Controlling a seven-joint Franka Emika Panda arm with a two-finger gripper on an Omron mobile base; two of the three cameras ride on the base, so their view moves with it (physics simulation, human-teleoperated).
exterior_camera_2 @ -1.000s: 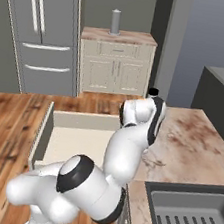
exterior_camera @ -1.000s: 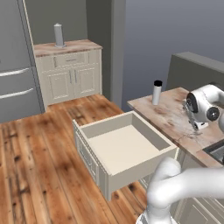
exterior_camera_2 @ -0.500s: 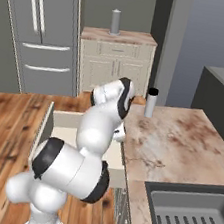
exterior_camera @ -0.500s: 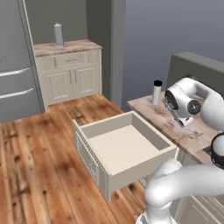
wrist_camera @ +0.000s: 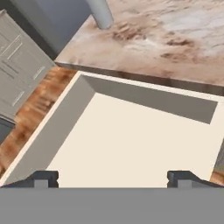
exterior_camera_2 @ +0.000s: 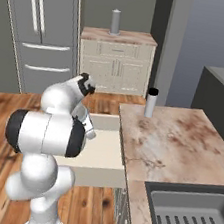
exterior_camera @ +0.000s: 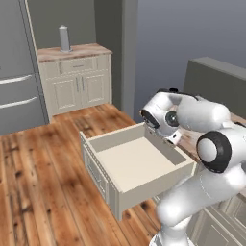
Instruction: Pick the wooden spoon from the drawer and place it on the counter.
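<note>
Over the pulled-out drawer (wrist_camera: 65,127) the gripper (wrist_camera: 113,177) hangs with its fingers spread wide apart and nothing between them; the pale floor below lies bare, and where the wooden spoon is I cannot tell. Just beyond the drawer's back wall runs the edge of the counter (exterior_camera_2: 180,144), where a grey cylinder with a black cap (exterior_camera_2: 150,103) stands near the corner and the sink (exterior_camera_2: 189,221) sits well apart.

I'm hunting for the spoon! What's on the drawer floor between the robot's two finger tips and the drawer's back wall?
Nothing: in the hand view, the pale floor of the drawer is bare from the open gripper to the far wall. No spoon there.
</note>
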